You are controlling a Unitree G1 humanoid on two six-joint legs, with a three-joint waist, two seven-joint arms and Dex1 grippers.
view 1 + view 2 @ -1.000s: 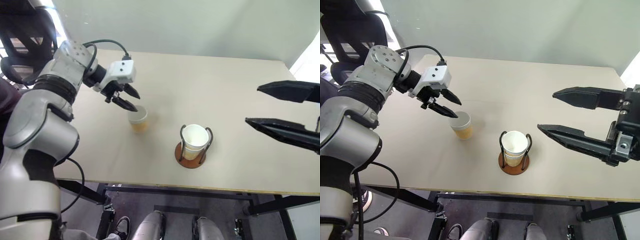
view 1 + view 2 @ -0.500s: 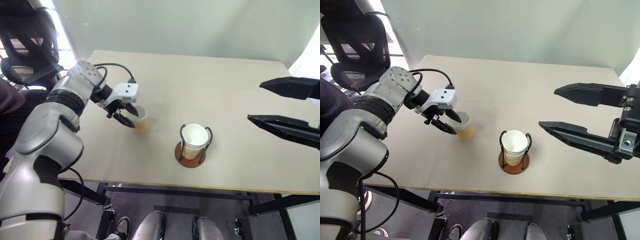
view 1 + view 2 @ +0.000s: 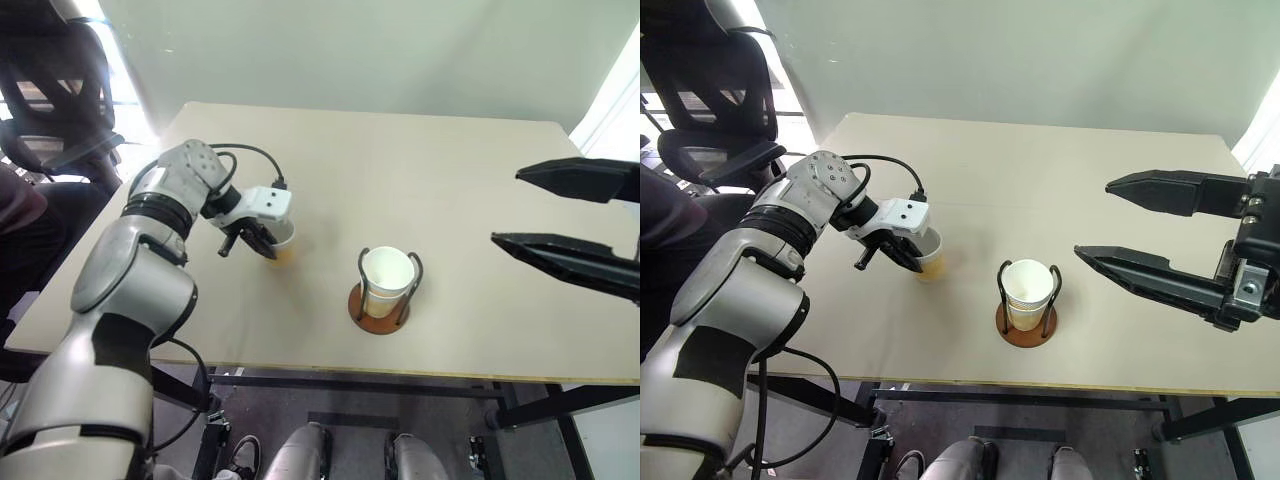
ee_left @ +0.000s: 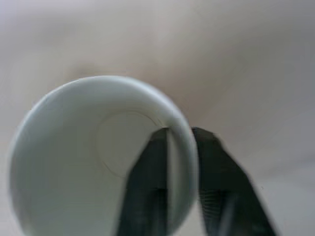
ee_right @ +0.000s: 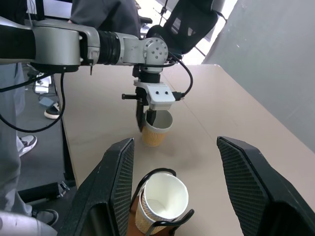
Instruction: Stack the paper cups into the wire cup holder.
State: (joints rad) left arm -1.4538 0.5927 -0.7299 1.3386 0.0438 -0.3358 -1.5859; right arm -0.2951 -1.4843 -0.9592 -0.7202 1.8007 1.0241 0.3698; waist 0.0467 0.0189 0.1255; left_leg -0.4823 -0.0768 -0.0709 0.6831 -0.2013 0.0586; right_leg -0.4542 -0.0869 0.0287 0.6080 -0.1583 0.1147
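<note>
A yellow-tan paper cup stands upright on the table, left of the wire cup holder. My left gripper is shut on its rim on the side away from the holder. In the left wrist view one finger is inside the white cup and the other outside, pinching the wall. The holder's wooden base carries two nested cups between its dark wire loops. My right gripper hovers open above the table's right side, clear of everything.
The beige table has bare room behind and to the right of the holder. A black office chair stands off its left end. The near table edge runs just in front of the holder.
My left gripper came down over the loose cup's rim and closed on it. The right gripper kept still.
</note>
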